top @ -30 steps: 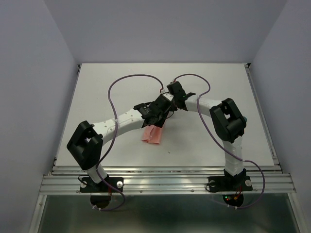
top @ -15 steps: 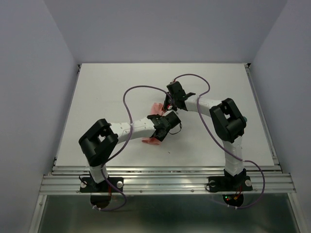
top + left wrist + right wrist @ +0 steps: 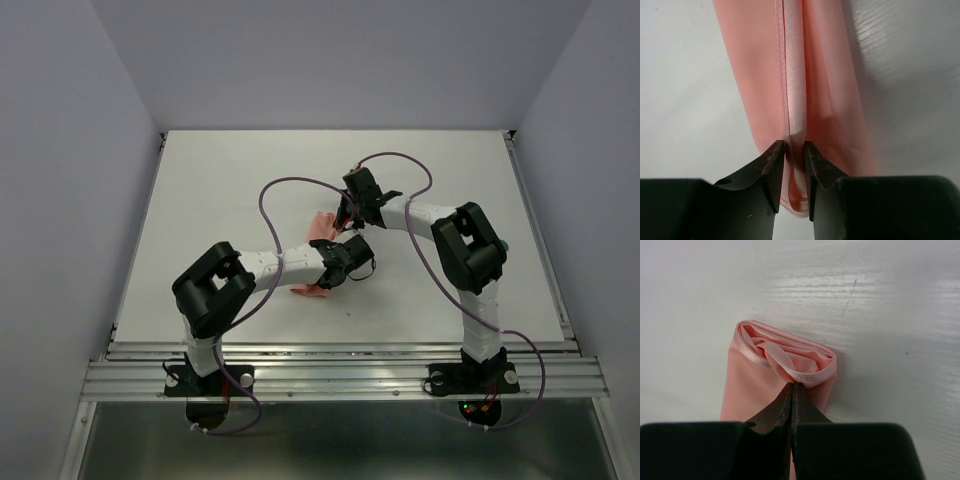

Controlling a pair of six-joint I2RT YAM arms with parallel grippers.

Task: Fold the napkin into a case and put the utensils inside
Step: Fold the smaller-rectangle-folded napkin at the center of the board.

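The napkin (image 3: pixel 320 222) lies mid-table as a narrow salmon-pink layered strip, the case, running near to far. My left gripper (image 3: pixel 322 280) is at its near end. In the left wrist view the gripper (image 3: pixel 795 148) is closing on a raised middle fold of the cloth (image 3: pixel 760 75). My right gripper (image 3: pixel 343 217) is at the far end. In the right wrist view the gripper (image 3: pixel 791 386) is shut on the hem of the top layer, and the strip's end (image 3: pixel 752 385) gapes open as a loop. The utensils are out of view.
Purple cables (image 3: pixel 300 184) arch over the white table (image 3: pixel 210 210) above both arms. The left arm's forearm lies across the table just left of the strip. A metal rail (image 3: pixel 340 352) runs along the near edge.
My left gripper has moved from over the strip's far part toward its near end, uncovering the far end. The left elbow swung right. The right arm has not moved.
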